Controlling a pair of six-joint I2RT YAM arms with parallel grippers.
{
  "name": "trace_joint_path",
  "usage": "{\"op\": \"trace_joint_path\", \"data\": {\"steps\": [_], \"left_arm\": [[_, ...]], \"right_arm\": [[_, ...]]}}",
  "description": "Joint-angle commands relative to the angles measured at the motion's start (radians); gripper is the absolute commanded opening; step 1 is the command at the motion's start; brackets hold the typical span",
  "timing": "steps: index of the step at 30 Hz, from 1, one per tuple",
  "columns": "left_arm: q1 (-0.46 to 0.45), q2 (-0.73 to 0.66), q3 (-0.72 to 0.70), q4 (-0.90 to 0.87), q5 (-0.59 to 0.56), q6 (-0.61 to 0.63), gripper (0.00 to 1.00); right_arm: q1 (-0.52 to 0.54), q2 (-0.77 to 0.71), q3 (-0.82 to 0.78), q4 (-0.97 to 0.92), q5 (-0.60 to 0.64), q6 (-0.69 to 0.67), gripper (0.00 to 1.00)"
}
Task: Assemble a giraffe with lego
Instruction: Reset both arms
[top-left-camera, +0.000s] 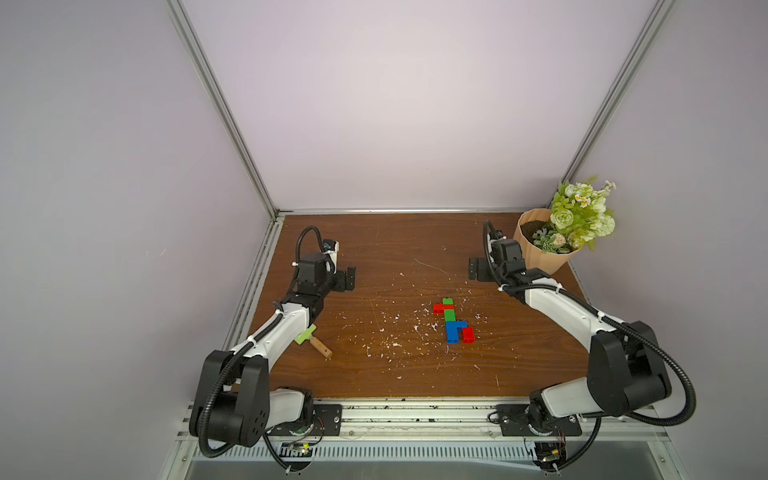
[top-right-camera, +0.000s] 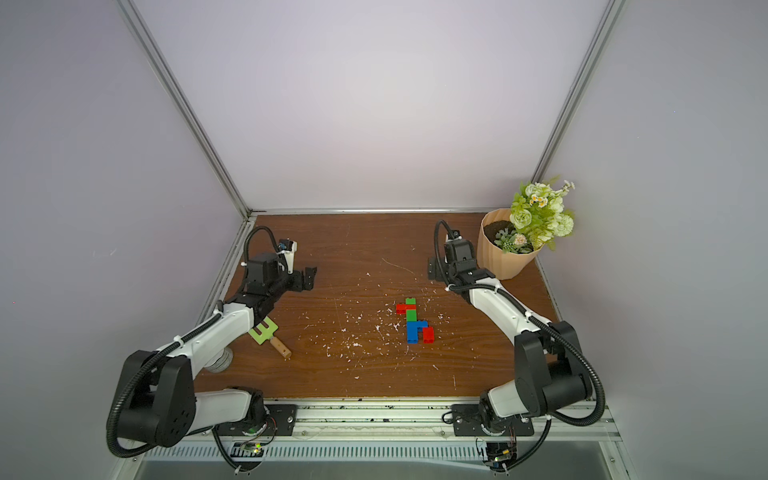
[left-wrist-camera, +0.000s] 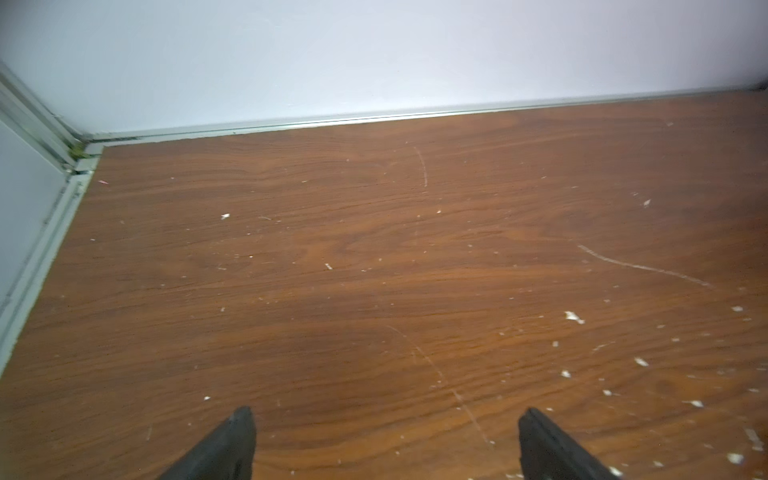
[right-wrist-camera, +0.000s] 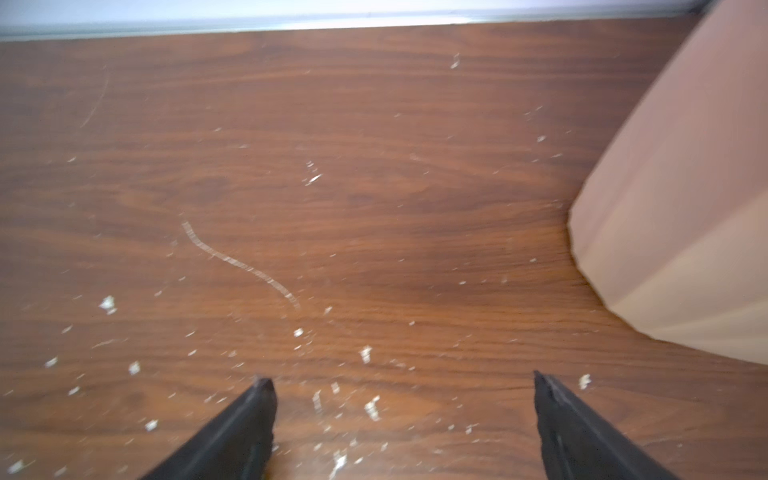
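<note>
The giraffe (top-right-camera: 415, 322) is lying flat on the wooden table (top-right-camera: 353, 374). The left gripper (top-right-camera: 309, 277) and the right gripper (top-right-camera: 432, 269) are hanging well apart from it, the right one just beside the flowerpot (top-right-camera: 500, 262); a green tool (top-right-camera: 263, 330) is lying by the left arm (top-right-camera: 216, 332)

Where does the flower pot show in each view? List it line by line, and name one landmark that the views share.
Both top views: the flower pot stands at the far right corner of the table.
Left wrist: not in it.
Right wrist: its peach wall stands close beside the open right gripper.
Shared landmark: the curved white scratch, seen in all four.
</note>
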Motion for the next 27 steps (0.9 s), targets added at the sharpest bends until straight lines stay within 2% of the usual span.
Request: {"op": "trace_joint_path", "data": {"steps": [1, 5, 8, 12, 17, 22, 24, 27], "left_arm": [[0.039, 0.054, -0.072, 0.249, -0.084, 0.127, 0.99], [0.083, 0.122, -0.175, 0.436, -0.066, 0.135, 0.99], [0.085, 0.142, -0.237, 0.552, -0.068, 0.159, 1.0], [0.091, 0.13, -0.296, 0.675, -0.06, 0.149, 0.99], [0.093, 0.127, -0.362, 0.799, -0.073, 0.131, 1.0], [0.13, 0.185, -0.379, 0.877, -0.086, 0.075, 0.99], [0.14, 0.196, -0.389, 0.903, -0.106, 0.058, 1.0], [0.14, 0.201, -0.39, 0.908, -0.116, 0.055, 0.99]], "right_arm": [[-0.033, -0.067, -0.091, 0.327, 0.054, -0.113, 0.99], [-0.105, -0.029, -0.169, 0.467, 0.097, -0.15, 0.99], [-0.157, -0.019, -0.272, 0.618, 0.092, -0.18, 0.99], [-0.232, -0.036, -0.399, 0.823, 0.042, -0.153, 0.99], [-0.235, -0.06, -0.47, 0.899, 0.048, -0.181, 0.97], [-0.235, -0.108, -0.698, 1.23, 0.027, -0.199, 0.96], [-0.235, -0.082, -0.76, 1.342, 0.02, -0.199, 0.96], [-0.236, 0.018, -0.746, 1.399, 0.019, -0.199, 0.96]]}}
